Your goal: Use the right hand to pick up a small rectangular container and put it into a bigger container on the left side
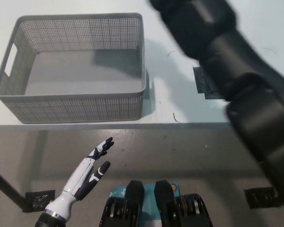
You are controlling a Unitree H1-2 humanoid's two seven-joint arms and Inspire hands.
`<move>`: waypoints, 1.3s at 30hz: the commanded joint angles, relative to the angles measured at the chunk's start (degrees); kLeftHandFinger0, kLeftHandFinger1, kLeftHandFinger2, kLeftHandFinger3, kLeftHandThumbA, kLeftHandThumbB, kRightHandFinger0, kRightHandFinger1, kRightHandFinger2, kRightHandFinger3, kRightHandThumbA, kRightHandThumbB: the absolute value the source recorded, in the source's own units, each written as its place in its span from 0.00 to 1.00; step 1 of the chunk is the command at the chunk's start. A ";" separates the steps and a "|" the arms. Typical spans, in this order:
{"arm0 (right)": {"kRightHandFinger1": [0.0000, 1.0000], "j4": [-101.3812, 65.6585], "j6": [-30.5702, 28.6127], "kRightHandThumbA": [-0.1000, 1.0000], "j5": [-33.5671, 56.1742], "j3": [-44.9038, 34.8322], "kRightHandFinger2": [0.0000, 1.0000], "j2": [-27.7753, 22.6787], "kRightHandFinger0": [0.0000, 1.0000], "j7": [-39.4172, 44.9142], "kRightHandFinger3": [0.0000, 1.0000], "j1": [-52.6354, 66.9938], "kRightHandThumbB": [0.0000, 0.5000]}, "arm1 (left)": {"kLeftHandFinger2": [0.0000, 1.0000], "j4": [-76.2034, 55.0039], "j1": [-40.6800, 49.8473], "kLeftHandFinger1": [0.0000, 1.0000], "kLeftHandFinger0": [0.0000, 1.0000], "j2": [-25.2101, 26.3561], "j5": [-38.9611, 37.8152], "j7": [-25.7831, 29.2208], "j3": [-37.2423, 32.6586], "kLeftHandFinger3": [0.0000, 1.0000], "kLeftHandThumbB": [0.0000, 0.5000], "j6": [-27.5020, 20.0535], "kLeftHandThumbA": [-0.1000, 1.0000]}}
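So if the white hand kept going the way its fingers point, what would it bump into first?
The left hand points up and to the right, toward the table edge right of the basket. It probably passes over that edge rather than bumping into it, though depth is unclear.

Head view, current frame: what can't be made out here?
- Right hand: cut off by the top edge; only the blurred black right arm shows, so its grip cannot be told.
- Small rectangular container: nowhere visible, so whether it is held is unknown.
- Black patch on the table: mostly covered by the arm.
- Large basket: its visible floor looks empty; its upper right corner lies close to the arm.
- Left hand: rests open, in front of the table edge.
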 commanded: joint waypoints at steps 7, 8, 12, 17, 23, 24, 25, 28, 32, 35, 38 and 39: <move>0.36 16.86 -0.70 0.00 -1.51 3.97 0.75 7.38 0.00 -4.79 0.69 -4.89 0.47 | 1.00 -0.56 -0.69 1.00 1.00 0.18 -2.31 -0.18 0.98 1.00 0.48 -1.96 1.00; 0.37 17.43 0.26 0.00 -1.83 4.68 0.78 7.56 0.00 -3.96 0.74 -4.75 0.46 | 1.00 -0.68 -0.71 1.00 1.00 0.16 -2.20 -0.16 0.93 1.00 0.48 -1.94 1.00; 0.85 19.41 4.58 0.16 -3.24 8.34 1.00 7.79 0.54 3.24 1.00 -4.44 0.45 | 1.00 -0.82 -1.00 1.00 1.00 0.56 -1.46 -0.21 0.65 1.00 0.48 -2.17 1.00; 1.00 20.25 7.78 0.69 -3.70 11.50 1.00 6.97 1.00 10.76 1.00 -4.09 0.89 | 1.00 -0.64 -1.28 1.00 1.00 0.51 -2.42 -0.68 0.75 1.00 0.52 -1.64 1.00; 1.00 19.37 7.96 0.98 -0.75 9.43 1.00 5.20 1.00 14.14 1.00 -5.32 1.00 | 1.00 -0.13 -2.12 1.00 1.00 0.68 -2.30 -0.64 0.79 1.00 0.54 -1.92 1.00; 1.00 19.05 6.78 1.00 1.10 7.70 1.00 4.70 1.00 15.10 1.00 -5.54 1.00 | 1.00 0.00 -2.13 1.00 1.00 0.60 -2.32 -0.53 0.78 1.00 0.53 -2.26 1.00; 1.00 18.84 5.79 1.00 2.24 6.40 1.00 4.36 1.00 16.03 1.00 -5.72 1.00 | 1.00 -0.12 -2.08 1.00 1.00 0.62 -2.19 -0.48 0.75 1.00 0.53 -2.23 1.00; 1.00 17.85 3.99 1.00 7.11 0.80 1.00 3.95 1.00 19.19 1.00 -6.70 0.93 | 1.00 -0.41 -2.01 1.00 1.00 0.59 -1.82 -0.36 0.68 1.00 0.54 -2.01 1.00; 1.00 15.53 1.47 1.00 10.66 -4.59 1.00 3.27 1.00 21.88 1.00 -8.96 1.00 | 1.00 -0.65 -2.08 1.00 1.00 0.55 -1.82 -0.49 0.64 1.00 0.56 -1.29 1.00; 1.00 11.09 0.21 1.00 12.76 -7.21 1.00 1.76 1.00 24.25 1.00 -10.26 1.00 | 1.00 -0.48 -2.23 1.00 1.00 0.67 -0.92 -0.09 0.52 1.00 0.53 -2.12 1.00; 1.00 5.97 -2.49 1.00 16.24 -10.63 1.00 0.44 1.00 24.29 1.00 -9.62 0.97 | 1.00 -0.17 -2.30 1.00 1.00 0.60 -0.98 0.01 0.59 1.00 0.54 -2.26 1.00; 1.00 -2.89 -1.10 1.00 17.93 -13.29 1.00 -1.40 1.00 22.70 1.00 -8.07 0.99 | 1.00 0.03 -2.36 1.00 1.00 0.65 -0.99 -0.03 0.56 1.00 0.54 -2.51 1.00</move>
